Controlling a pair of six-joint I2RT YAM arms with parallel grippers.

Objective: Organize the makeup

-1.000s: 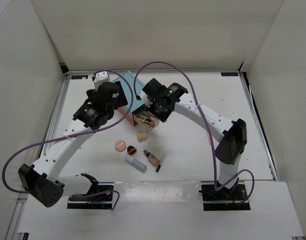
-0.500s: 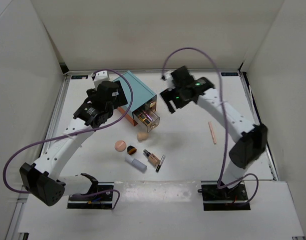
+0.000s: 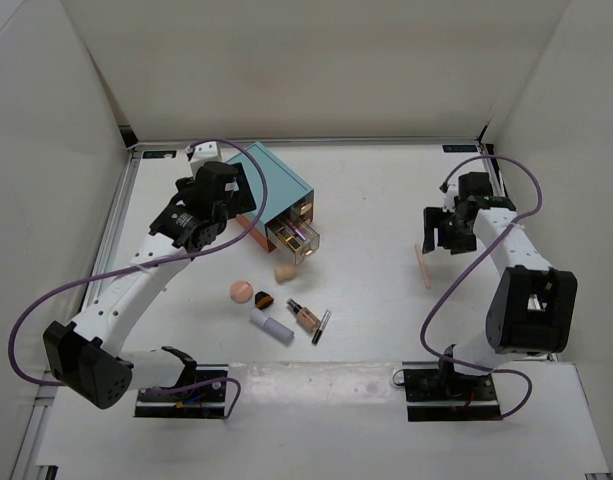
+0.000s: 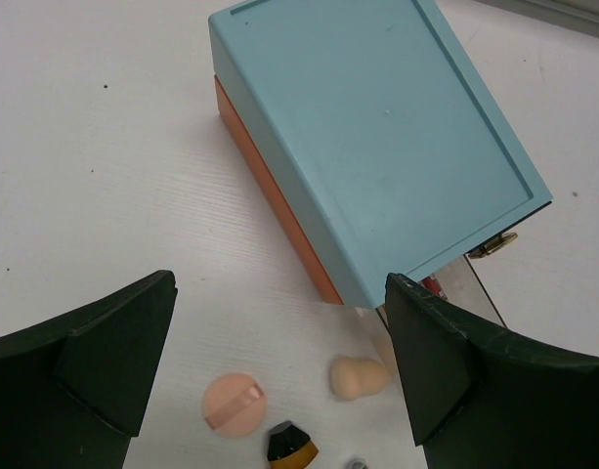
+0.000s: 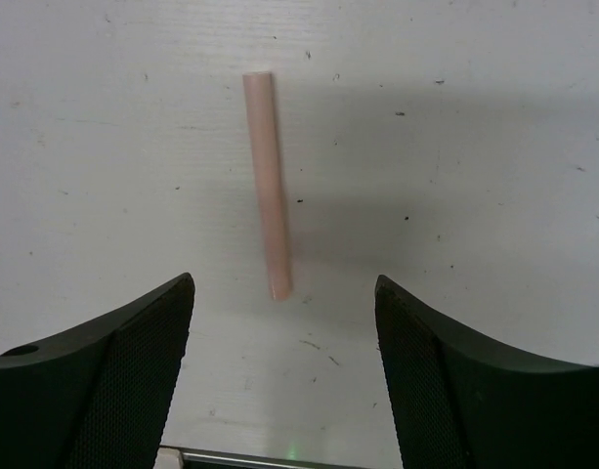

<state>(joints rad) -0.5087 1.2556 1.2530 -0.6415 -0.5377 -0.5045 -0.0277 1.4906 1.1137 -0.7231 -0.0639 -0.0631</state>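
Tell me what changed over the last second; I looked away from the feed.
The right pincer swung rightward from the open drawer of the teal box, opened, and now hovers over the pink pencil. The left pincer, box and other makeup stayed put.

No readable text, labels, brands, numbers or signs anywhere

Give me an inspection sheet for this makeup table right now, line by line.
Surface: white tabletop, lightly speckled.
Job's things: pink slim pencil lying alone on the right; peach round puff, beige sponge, white tube, foundation bottle clustered centre.
Job's container: teal box, clear drawer open.
Grippers: left gripper open above teal box; right gripper open over pencil.
Cables: purple cables looping off both arms.
Surroundings: white walls.
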